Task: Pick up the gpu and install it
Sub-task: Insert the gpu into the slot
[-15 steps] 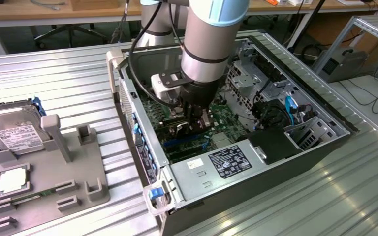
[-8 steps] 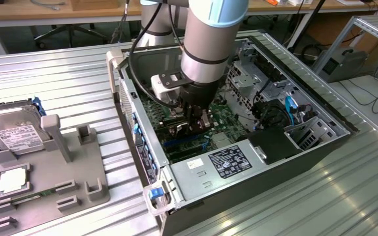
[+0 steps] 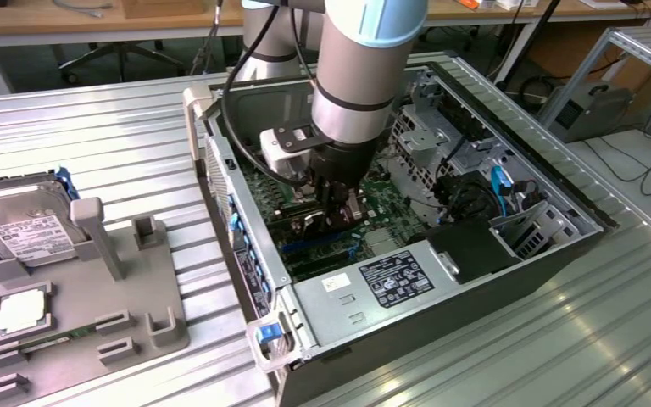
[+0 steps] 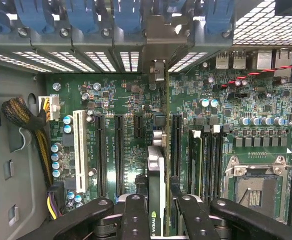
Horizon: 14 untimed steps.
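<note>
My gripper reaches down into the open computer case and is shut on the gpu, a thin black card held on edge. In the wrist view the gpu runs edge-on between my two fingers. It stands upright over the green motherboard, in line with a slot between two long black expansion slots. Its silver end bracket reaches toward the case's rear slot openings. Whether the card's edge sits fully in the slot is hidden.
A grey fixture on the exterior view's left holds a silver hard drive, a square chip and a green memory stick. Inside the case are a power supply, blue cables, a CPU socket and a wire bundle.
</note>
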Available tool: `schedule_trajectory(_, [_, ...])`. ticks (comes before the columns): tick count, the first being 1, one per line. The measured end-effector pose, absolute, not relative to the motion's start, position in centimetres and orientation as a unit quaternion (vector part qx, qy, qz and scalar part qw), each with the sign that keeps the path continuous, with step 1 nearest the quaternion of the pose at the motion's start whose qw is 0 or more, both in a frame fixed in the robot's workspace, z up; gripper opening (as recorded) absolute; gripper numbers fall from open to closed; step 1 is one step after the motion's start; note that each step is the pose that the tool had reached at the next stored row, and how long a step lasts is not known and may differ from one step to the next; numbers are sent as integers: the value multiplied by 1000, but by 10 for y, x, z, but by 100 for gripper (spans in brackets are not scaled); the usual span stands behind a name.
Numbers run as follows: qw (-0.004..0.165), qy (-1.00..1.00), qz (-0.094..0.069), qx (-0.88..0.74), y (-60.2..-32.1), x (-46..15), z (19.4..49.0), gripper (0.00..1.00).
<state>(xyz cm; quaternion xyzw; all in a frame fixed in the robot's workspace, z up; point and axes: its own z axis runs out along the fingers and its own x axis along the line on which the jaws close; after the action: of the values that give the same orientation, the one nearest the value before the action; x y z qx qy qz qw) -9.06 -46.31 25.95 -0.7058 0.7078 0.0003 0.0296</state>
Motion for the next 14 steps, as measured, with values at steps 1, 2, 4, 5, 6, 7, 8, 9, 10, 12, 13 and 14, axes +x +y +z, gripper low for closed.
schedule_trajectory(1, [30, 708, 0, -706, -463, -91, 260, 27])
schedule_trajectory(2, [30, 708, 0, -706, -463, -91, 260, 27])
schedule_trajectory(4, [30, 708, 0, -706, -463, -91, 260, 27])
schedule_trajectory(5, [30, 708, 0, -706, -463, -91, 260, 27])
schedule_trajectory(6, [30, 708, 0, -706, -463, -91, 260, 27])
schedule_trajectory(7, [30, 708, 0, -706, -463, -91, 260, 27])
schedule_trajectory(8, [30, 708, 0, -706, -463, -91, 260, 27])
schedule_trajectory(9, [30, 708, 0, -706, -463, -91, 260, 27])
schedule_trajectory(10, [30, 708, 0, -706, -463, -91, 260, 27])
schedule_trajectory(12, [30, 708, 0, -706, -463, -91, 260, 27])
schedule_trajectory(13, [30, 708, 0, -706, -463, -91, 260, 27])
schedule_trajectory(14, [30, 708, 0, -706, -463, -91, 260, 27])
